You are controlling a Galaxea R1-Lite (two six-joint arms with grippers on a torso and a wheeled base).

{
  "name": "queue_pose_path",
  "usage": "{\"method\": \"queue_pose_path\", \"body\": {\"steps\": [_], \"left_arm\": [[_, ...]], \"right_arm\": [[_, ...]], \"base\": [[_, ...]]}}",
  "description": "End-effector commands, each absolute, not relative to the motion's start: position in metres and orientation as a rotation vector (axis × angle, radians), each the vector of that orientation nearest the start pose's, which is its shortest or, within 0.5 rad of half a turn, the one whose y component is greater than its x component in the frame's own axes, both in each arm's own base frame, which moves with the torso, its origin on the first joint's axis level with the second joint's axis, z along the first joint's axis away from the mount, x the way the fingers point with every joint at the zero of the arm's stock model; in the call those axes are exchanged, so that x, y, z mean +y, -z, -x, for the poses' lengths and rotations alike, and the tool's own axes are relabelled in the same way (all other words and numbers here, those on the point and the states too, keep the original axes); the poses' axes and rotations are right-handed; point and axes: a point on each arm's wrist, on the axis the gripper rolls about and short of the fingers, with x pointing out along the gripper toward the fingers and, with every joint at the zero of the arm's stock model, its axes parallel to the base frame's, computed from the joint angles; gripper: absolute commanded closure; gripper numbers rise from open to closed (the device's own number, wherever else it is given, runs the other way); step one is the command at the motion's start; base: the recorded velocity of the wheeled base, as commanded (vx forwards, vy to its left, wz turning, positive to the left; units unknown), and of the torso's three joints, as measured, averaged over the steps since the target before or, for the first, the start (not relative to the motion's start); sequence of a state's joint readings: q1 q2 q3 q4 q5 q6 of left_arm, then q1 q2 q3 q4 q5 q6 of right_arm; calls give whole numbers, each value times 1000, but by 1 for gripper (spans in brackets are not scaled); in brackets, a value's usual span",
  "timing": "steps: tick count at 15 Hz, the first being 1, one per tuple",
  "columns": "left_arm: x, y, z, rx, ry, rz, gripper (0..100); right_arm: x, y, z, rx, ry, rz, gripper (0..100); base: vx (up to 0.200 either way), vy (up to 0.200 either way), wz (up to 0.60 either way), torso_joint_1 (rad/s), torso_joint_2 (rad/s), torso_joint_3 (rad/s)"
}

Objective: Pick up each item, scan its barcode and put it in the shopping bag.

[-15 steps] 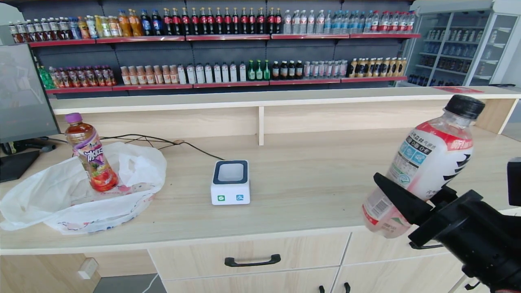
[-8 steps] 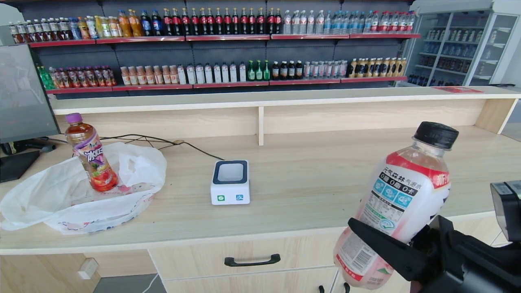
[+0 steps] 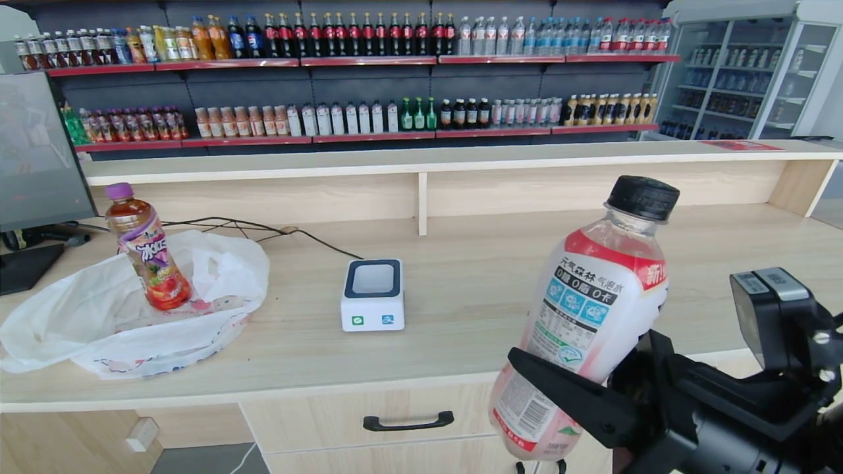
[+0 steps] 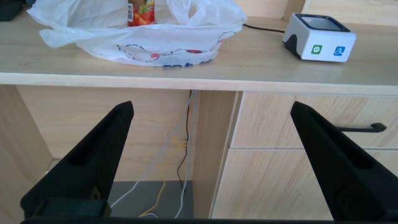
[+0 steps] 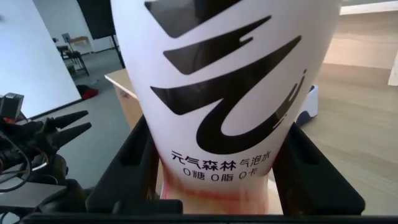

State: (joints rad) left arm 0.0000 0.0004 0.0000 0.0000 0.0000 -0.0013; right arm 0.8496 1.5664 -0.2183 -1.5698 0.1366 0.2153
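My right gripper [image 3: 593, 395] is shut on a pink-and-white bottle [image 3: 593, 309] with a black cap. It holds the bottle tilted, above the counter's front edge at the right, with the barcode low on the side facing me. In the right wrist view the bottle [image 5: 230, 81] stands between both fingers [image 5: 134, 168]. The white scanner [image 3: 373, 294] sits mid-counter, left of the bottle. A white shopping bag [image 3: 79, 322] lies at the left, and a purple-capped tea bottle [image 3: 148, 250] stands upright in it. My left gripper [image 4: 211, 107] is held open slightly above counter height, facing the cabinet, with the bag [image 4: 155, 37] and scanner [image 4: 318, 37] ahead of it.
A monitor [image 3: 33, 151] stands at the far left, and cables [image 3: 263, 234] run behind the bag to the scanner. A raised ledge [image 3: 421, 164] bounds the counter's back. Drawers with a black handle [image 3: 408, 421] sit under the counter. Shelves of drinks line the back wall.
My right gripper has carried the bottle leftward toward the scanner side, dipping lower and then rising slightly. The bag, tea bottle and scanner have stayed put.
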Motion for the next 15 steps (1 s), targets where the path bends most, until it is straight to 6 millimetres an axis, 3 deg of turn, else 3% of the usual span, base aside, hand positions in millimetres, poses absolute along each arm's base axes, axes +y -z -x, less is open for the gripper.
{"method": "queue_pose_path", "body": {"steps": [1,5,7,11,15], "left_arm": [[0,-75,23,0,0,2,0],[0,-75,23,0,0,2,0],[0,-75,23,0,0,2,0],[0,-75,23,0,0,2,0],[0,-75,23,0,0,2,0]], "right_arm": [[176,-164,-136,-85,-1059,-272,100],[196,-180,-144,-148,-1098,-313,100],[197,-185,-139,-161,-1125,-330,100],[197,-216,-146,-231,-1138,-485,100],[196,-220,-151,-241,-1125,-503,100]], "base": [[0,0,0,0,0,0],[0,0,0,0,0,0],[0,0,0,0,0,0],[0,0,0,0,0,0],[0,0,0,0,0,0]]}}
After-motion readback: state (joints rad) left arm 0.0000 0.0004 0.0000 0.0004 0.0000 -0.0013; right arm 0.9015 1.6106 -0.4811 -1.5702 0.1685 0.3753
